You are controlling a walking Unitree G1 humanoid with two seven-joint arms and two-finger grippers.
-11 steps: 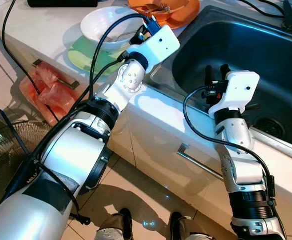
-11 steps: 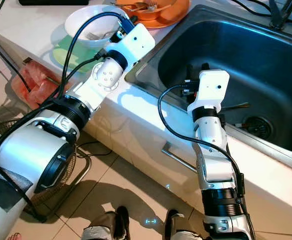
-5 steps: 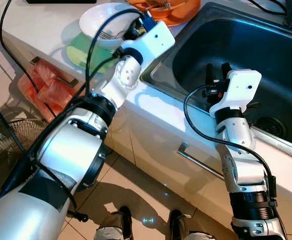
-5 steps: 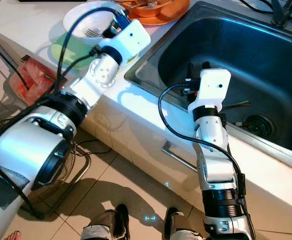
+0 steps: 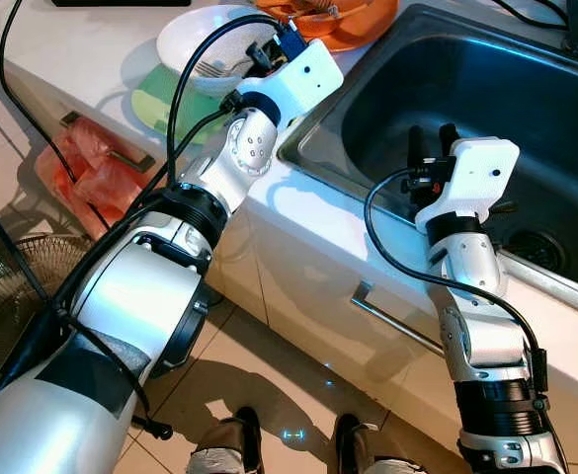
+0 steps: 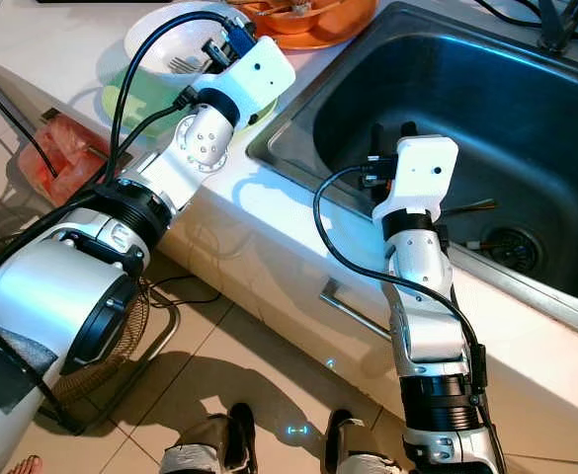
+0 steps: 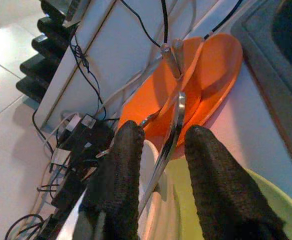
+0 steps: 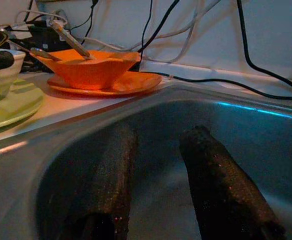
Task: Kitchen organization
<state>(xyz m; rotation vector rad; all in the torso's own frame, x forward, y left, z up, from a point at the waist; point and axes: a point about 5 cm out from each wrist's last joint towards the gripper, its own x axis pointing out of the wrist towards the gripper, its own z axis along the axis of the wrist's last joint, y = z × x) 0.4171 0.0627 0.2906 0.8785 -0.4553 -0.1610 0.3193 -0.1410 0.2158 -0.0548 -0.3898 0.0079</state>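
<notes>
A white bowl [image 5: 205, 44] rests on a green plate [image 5: 160, 104] on the counter, with a metal fork [image 6: 175, 65] lying inside it. My left gripper [image 5: 259, 54] reaches over the bowl's rim. In the left wrist view its fingers [image 7: 128, 155] stand apart, and the thin metal handle [image 7: 174, 117] runs between them, close to one finger. The gap is wider than the handle. Behind them an orange bowl on an orange plate [image 5: 353, 20] holds more utensils. My right gripper [image 5: 427, 138] hangs open inside the steel sink [image 5: 526, 109], holding nothing.
A utensil [image 6: 466, 207] lies near the sink drain [image 5: 536, 242]. Black cables cross the counter at the back. A red plastic bag [image 5: 86, 183] hangs by a drawer handle. Below it, a floor fan [image 5: 12, 286] stands on the tiles. A cabinet handle [image 5: 392, 316] sits under the sink.
My left gripper has pushed further over the white bowl's rim and its wrist has turned a little. The right arm has stayed in the sink.
</notes>
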